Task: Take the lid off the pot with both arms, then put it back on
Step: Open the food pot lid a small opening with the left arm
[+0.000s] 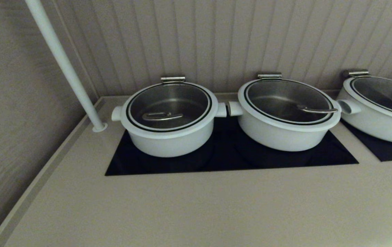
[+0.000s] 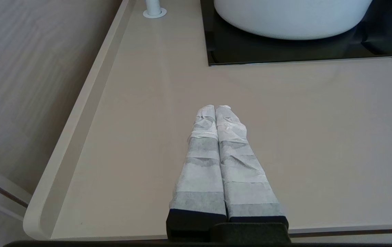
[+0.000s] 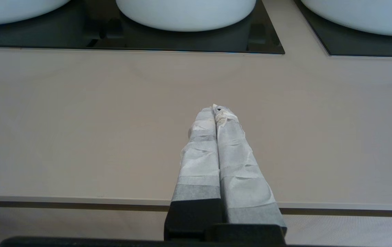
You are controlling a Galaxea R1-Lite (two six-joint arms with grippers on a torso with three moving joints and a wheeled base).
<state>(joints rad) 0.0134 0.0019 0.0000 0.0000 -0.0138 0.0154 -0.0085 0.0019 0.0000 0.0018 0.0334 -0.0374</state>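
The lid (image 1: 169,106) sits closed on the pot (image 1: 168,118), leftmost of three white pots on the black cooktop (image 1: 230,156), its steel loop handle (image 1: 162,116) lying flat; a wider pot (image 1: 286,114) stands just to its right. The left gripper (image 2: 215,108) and right gripper (image 3: 216,110), white-wrapped fingers pressed together and holding nothing, hover over the beige counter (image 1: 196,206) in front of the cooktop, well apart from the pot.

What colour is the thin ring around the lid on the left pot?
Black, a thin ring inside the lid's white rim. The head view shows it best.
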